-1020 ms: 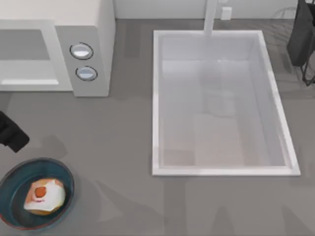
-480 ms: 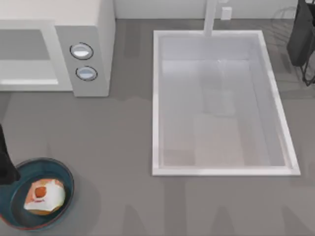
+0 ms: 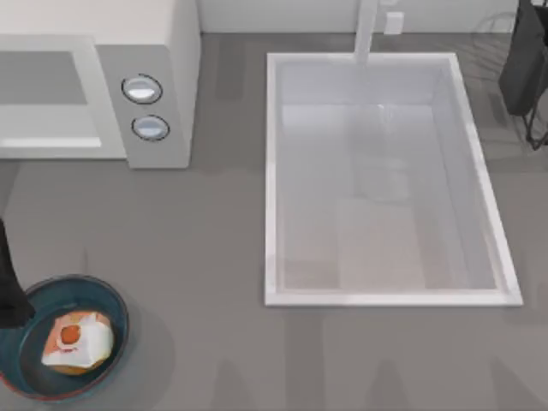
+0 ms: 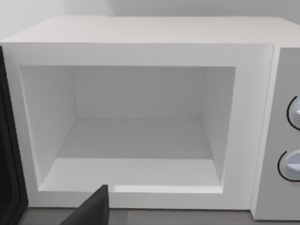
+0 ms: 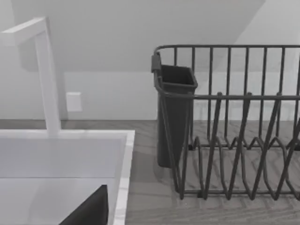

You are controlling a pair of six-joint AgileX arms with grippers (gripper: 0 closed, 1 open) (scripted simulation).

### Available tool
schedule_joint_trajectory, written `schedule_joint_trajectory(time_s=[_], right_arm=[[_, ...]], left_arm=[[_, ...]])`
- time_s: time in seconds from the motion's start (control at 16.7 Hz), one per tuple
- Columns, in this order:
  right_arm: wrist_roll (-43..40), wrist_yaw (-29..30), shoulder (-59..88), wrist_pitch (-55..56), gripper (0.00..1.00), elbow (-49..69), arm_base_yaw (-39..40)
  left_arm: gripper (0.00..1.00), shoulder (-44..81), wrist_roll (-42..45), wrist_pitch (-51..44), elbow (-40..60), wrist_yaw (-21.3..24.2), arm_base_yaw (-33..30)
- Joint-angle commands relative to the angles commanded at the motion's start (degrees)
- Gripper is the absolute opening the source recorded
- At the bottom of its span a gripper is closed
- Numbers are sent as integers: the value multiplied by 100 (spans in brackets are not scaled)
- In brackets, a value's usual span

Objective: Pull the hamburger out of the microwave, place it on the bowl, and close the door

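Top view: grey matte counter [image 3: 214, 257], uniform in tone, with soft shadows falling across it. Landmark taken as the sink [image 3: 385, 180], a large white rectangular basin sunk into the counter on the right half, with a white faucet [image 3: 366, 30] rising at its far edge. Well to the left of the sink, at the far left corner, sits the microwave [image 3: 154, 77], white and light grey, two round silver dials [image 3: 142, 89] on the panel that faces the sink side. Left wrist view looks straight into the microwave cavity [image 4: 136, 126]: white walls and floor, nothing resting inside. The door [image 4: 8, 150] stands swung open, seen as a dark edge-on panel at the cavity's far side from the dials. Bowl [image 3: 62, 336] lies well left of the sink and nearer the front of the counter than the microwave, dark blue-teal with a thin reddish rim. The hamburger [image 3: 77, 341] sits inside the bowl, pale cream with an orange-red patch on top. Left gripper [image 3: 10, 295] shows as a dark shape at the left border, overlapping the bowl's left rim; finger spacing cannot be told. Right wrist view: pale plain wall behind the counter, a small white wall plate [image 5: 74, 101] beside the faucet, and a dark wire dish rack [image 5: 234, 122] with a dark utensil cup [image 5: 173, 117] standing just right of the sink. Right arm [image 3: 524, 60] is out of sight in the top view; finger spacing cannot be told.
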Motion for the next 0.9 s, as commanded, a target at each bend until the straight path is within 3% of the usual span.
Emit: schedule_joint_trajectory(time_s=[0.78,0.9], right_arm=[[0,0,0,0,100,0,0],[0,0,0,0,100,0,0]], left_arm=[[2,0,0,0,0,0,0],[0,0,0,0,0,0,0]])
